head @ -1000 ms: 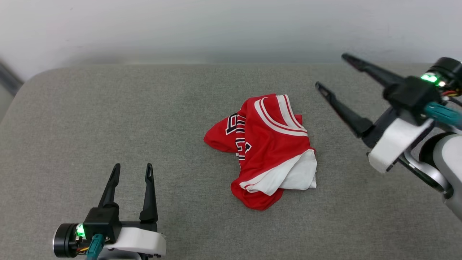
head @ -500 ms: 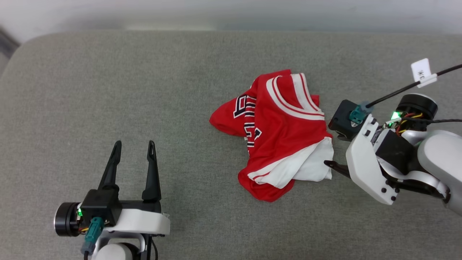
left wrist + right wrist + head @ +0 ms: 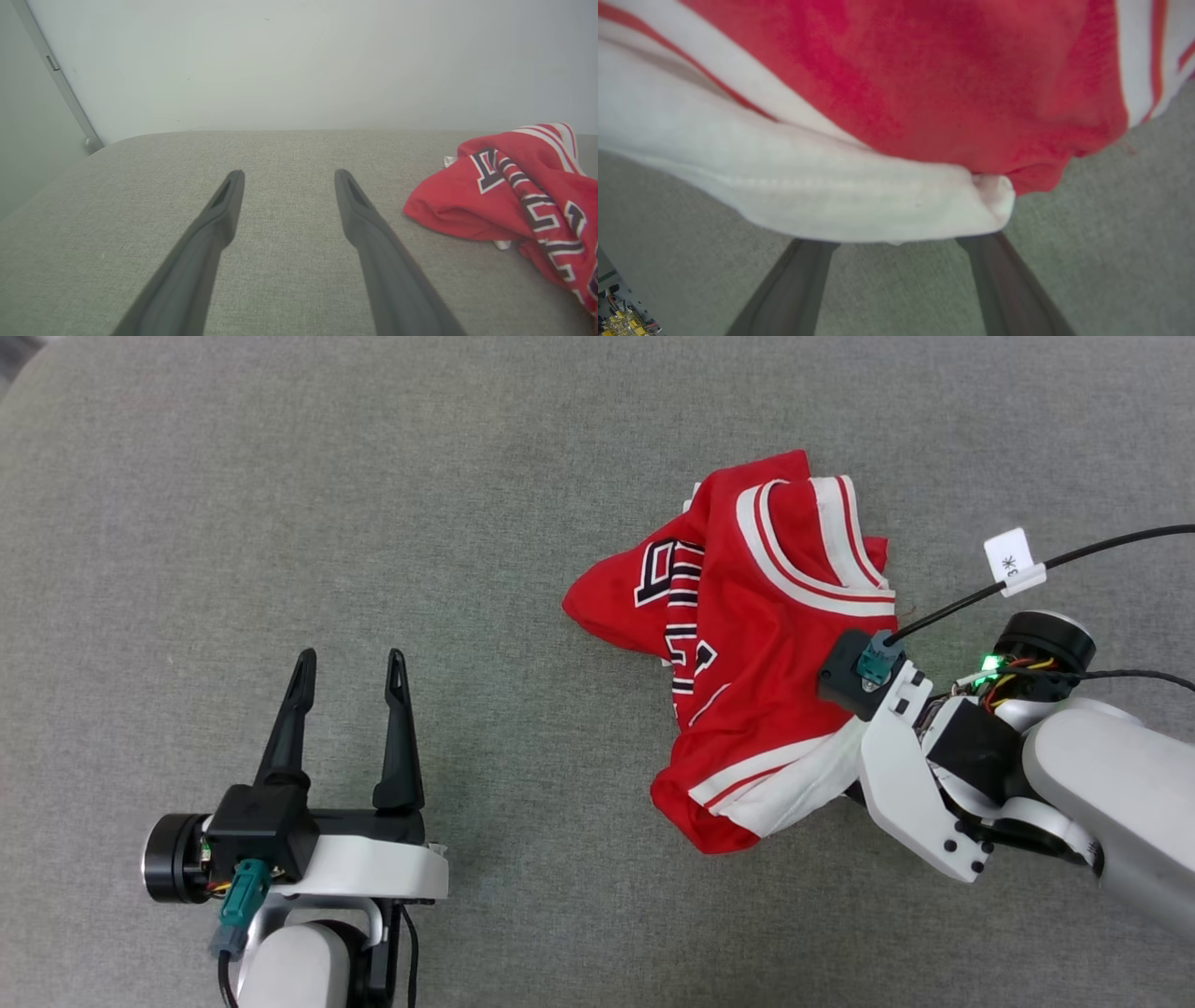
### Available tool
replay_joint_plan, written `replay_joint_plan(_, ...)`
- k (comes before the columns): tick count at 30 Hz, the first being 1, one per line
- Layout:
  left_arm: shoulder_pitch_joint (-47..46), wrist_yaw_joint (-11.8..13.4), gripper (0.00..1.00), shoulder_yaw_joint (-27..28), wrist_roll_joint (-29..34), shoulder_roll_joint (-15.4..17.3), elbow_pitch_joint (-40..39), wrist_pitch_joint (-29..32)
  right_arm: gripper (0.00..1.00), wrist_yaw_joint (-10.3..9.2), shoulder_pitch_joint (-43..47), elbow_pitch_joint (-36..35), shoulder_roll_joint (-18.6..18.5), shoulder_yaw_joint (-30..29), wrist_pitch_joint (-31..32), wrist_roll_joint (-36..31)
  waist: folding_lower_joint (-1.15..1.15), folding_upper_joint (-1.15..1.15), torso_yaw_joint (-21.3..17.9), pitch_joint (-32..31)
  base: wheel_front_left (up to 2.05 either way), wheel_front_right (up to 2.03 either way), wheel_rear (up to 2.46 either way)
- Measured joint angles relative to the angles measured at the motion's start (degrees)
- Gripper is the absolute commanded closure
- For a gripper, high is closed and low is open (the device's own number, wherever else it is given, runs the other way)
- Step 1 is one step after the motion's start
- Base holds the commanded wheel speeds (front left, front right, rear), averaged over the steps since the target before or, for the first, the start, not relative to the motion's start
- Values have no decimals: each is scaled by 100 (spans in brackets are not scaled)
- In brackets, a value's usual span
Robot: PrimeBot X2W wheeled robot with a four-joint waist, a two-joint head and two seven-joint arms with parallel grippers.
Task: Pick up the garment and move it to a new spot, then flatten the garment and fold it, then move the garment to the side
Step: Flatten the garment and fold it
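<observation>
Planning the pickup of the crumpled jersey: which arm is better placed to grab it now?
Right. The right gripper is open, fingers at the white edge of the garment; the left gripper sits open, apart from it.

The left end effector (image 3: 350, 663) sits low on the robot's left. Its two dark fingers (image 3: 400, 737) point straight ahead and stand well apart, a gap also plain in the left wrist view. Its pale forearm (image 3: 299, 971) comes up from the bottom edge. The right arm (image 3: 1111, 784) reaches in from the right with the wrist bent and its white housing (image 3: 910, 784) tipped downward. The right end effector (image 3: 896, 254) has its fingers spread wide, with the tips hidden.
</observation>
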Motion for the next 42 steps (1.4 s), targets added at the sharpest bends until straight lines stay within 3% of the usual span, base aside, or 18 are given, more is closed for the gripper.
replay_joint_plan(1,-7,7,0,3,-1,0,10,0,0,-1,4,-21,1,-10,10,-34,0,0,-5,8,0,0,0)
replay_joint_plan(2,-8,8,0,1,-2,0,18,0,71,-2,13,-56,7,-9,9,-105,0,0,-16,7,0,0,0)
replay_joint_plan(3,-10,18,0,12,-7,-1,30,0,100,-3,27,-83,19,-4,-4,-167,0,0,-30,-3,0,0,0)
replay_joint_plan(8,8,31,0,40,-9,0,69,0,100,12,18,-133,59,107,-584,-281,0,0,-134,-164,0,0,0)
replay_joint_plan(11,96,33,0,77,-5,0,78,0,100,15,-87,-101,-97,137,-1212,-190,1,0,-206,-331,0,0,0)
replay_joint_plan(19,383,-3,0,244,40,-1,98,0,100,14,-141,-229,-1022,81,-2259,74,0,0,-505,-829,0,0,0)
replay_joint_plan(24,525,-19,0,258,73,-3,71,0,100,14,557,-56,-1678,-146,-2529,405,0,0,-707,-1027,0,0,0)
replay_joint_plan(28,566,-32,0,268,112,-2,67,0,100,14,1182,543,-1976,-279,-2682,508,-1,0,-806,-1090,0,0,0)
replay_joint_plan(32,566,-69,0,263,115,-2,74,0,100,14,1898,1241,-1952,-268,-2784,623,0,0,-806,-1101,0,0,0)
replay_joint_plan(39,617,-78,0,276,155,-1,107,0,100,14,2508,1991,-1532,-584,-3351,1029,-1,0,-795,-1202,0,0,0)
replay_joint_plan(40,664,-77,0,275,155,-3,112,0,79,18,2535,2045,-1485,-656,-3449,1051,0,0,-805,-1237,0,0,0)
replay_joint_plan(41,703,-77,0,278,155,-3,129,0,11,16,2543,2073,-1454,-715,-3560,1029,0,0,-815,-1274,0,0,0)
replay_joint_plan(42,734,-77,0,287,155,-1,136,0,0,16,2531,2089,-1427,-801,-3695,960,0,0,-825,-1316,0,0,0)
